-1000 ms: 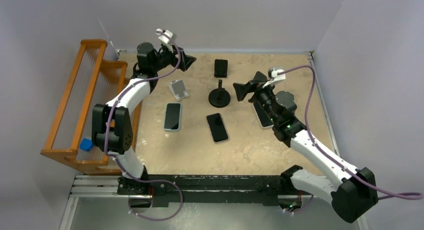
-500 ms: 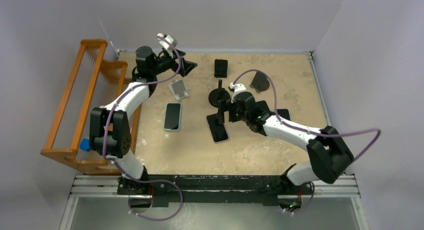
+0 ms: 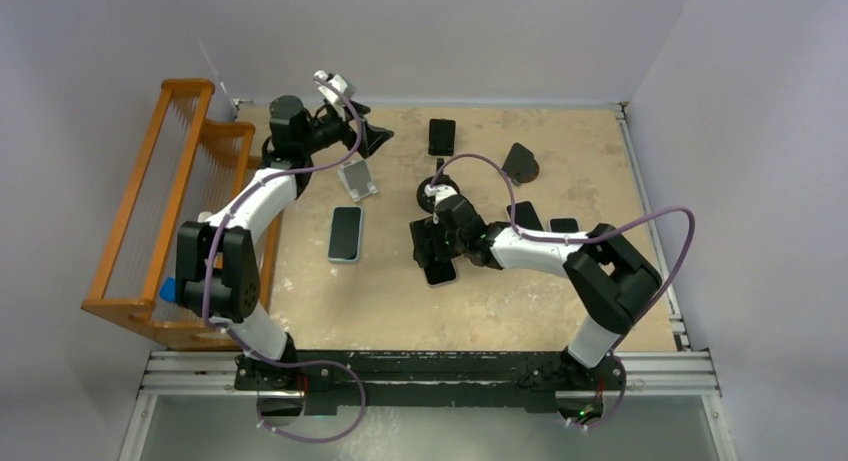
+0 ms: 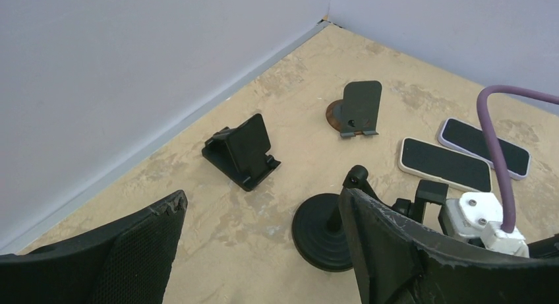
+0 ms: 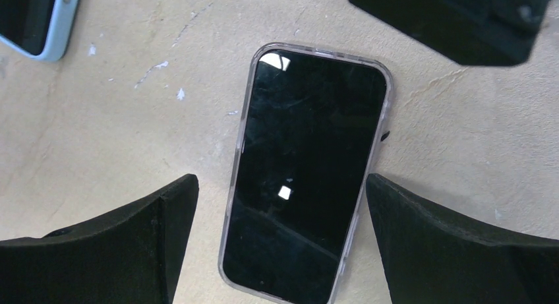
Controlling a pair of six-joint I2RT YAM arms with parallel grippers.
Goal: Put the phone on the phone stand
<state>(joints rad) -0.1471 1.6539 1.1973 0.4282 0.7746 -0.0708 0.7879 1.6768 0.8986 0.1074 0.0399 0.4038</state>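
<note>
From the round stand (image 3: 424, 194), a phone (image 5: 306, 172) lies at 6 o'clock, a second phone (image 3: 345, 233) at 8, a small stand (image 3: 357, 179) at 9 and a back stand (image 3: 441, 136) at 12. At 3 o'clock lie two more phones (image 3: 527, 216).

No readable text, seemingly.

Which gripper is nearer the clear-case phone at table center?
Right. The right gripper hangs directly over the clear-case phone, open fingers flanking it. The left gripper is off at the far left by the silver stand, well away.
</note>
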